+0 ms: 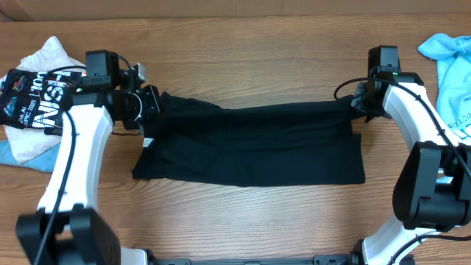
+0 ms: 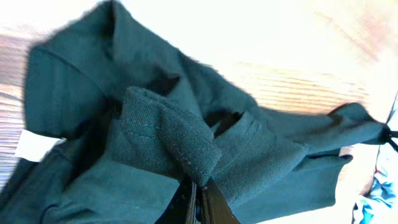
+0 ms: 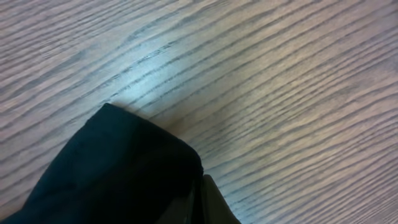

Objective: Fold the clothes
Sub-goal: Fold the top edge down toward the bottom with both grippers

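Note:
The plain black shirt [image 1: 250,143] lies stretched across the middle of the wooden table, folded into a wide band. My left gripper [image 1: 151,103] is shut on its upper left corner; in the left wrist view the pinched fabric [image 2: 168,140] bunches over the closed jaws [image 2: 198,202], and a small white label [image 2: 34,146] shows at the left. My right gripper [image 1: 358,103] is shut on the upper right corner; in the right wrist view the dark cloth [image 3: 118,168] covers the jaws [image 3: 202,199] just above the table.
A black garment with white and red lettering [image 1: 33,99] lies on white cloth [image 1: 44,55] at the far left. A light blue shirt [image 1: 452,66] lies at the far right. The wooden table [image 1: 250,66] extends behind and in front of the shirt.

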